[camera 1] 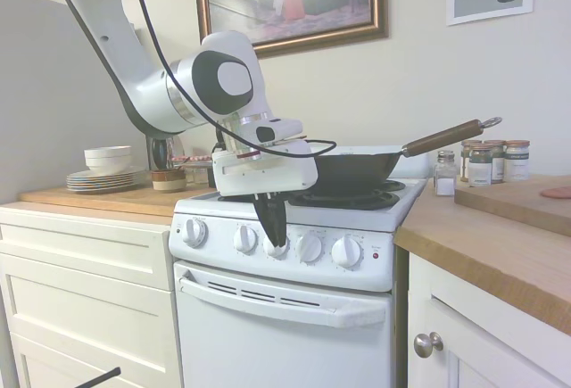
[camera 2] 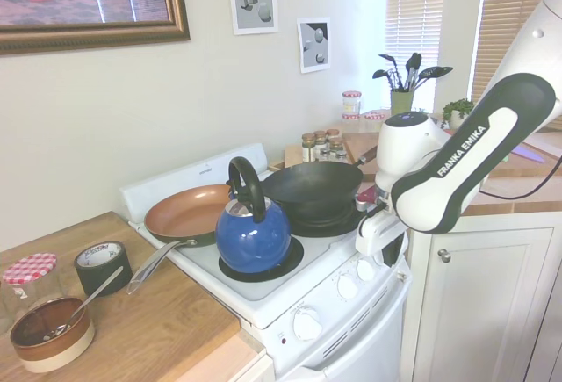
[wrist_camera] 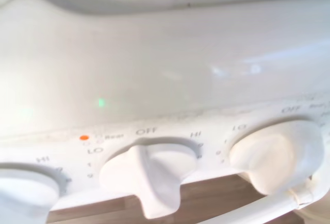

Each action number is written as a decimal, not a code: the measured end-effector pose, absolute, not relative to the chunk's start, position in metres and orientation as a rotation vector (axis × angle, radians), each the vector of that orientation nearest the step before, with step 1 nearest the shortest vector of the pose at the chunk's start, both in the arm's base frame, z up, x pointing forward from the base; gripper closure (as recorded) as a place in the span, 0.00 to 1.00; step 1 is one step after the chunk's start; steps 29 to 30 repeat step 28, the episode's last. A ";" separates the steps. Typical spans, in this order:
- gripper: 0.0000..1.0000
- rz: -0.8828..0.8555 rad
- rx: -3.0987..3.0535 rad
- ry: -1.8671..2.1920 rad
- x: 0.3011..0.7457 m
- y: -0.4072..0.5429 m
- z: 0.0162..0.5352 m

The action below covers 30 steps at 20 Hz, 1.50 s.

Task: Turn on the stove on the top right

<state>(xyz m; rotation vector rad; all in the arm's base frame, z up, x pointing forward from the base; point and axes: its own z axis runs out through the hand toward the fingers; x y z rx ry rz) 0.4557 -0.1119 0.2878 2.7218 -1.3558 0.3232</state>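
Kitchen bench [camera 2: 149, 329], lower left: brown bowl [camera 2: 51, 334] holding spoon [camera 2: 88, 299]; stove [camera 1: 294, 254] centre; claw [camera 1: 272, 227] narrow at middle knob [camera 1: 276, 245].

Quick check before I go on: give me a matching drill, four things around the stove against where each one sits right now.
Things:
1. blue kettle
2. black wok
3. copper frying pan
4. gripper

Places:
A. front burner, next to the spice jars
B. in front of the stove, at the knob row
C. rear burner, nearest the wooden counter with the tape roll
D. front burner, beside the wok

Pairs: 1-D, 2-A, 3-C, 4-B
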 end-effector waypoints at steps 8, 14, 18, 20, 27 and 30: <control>0.00 0.306 2.739 -1.383 0.454 -0.109 0.287; 0.00 0.327 2.774 -1.397 0.447 -0.104 0.300; 0.00 0.331 2.782 -1.404 0.447 -0.106 0.306; 0.00 0.332 2.784 -1.404 0.447 -0.106 0.308; 0.00 0.338 2.793 -1.389 0.448 -0.101 0.311; 0.00 0.337 2.792 -1.389 0.447 -0.101 0.311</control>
